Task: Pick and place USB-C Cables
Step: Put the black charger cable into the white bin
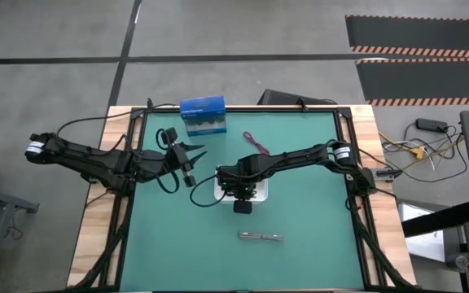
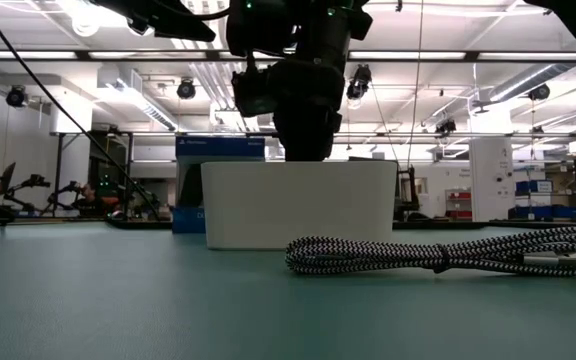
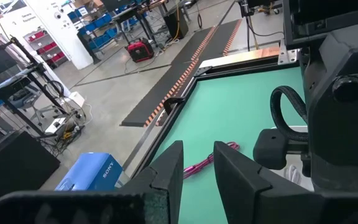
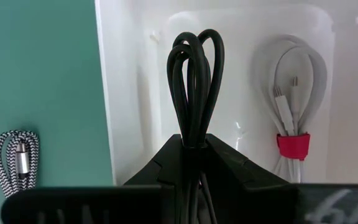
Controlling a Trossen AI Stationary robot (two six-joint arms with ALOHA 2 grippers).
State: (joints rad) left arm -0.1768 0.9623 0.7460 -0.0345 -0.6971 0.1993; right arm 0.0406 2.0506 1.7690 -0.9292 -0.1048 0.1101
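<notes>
Over the white tray (image 4: 129,93) at mid-desk, the right end effector (image 4: 194,149) is clamped on the black cable (image 4: 194,81). White cable (image 4: 294,93) lies inside the tray; grey braided cable (image 1: 260,237) sits nearer, magenta cable (image 1: 256,143) farther. Left end effector (image 3: 197,165) hovers left, fingers parted, empty.

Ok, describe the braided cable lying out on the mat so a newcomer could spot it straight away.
Start at the white tray in the middle of the green mat, under the right gripper. The braided cable lies alone on the mat, clear of the tray, nearer the table's front edge. Its black-and-white woven sheath sets it apart from the magenta cable and black cable.
</notes>
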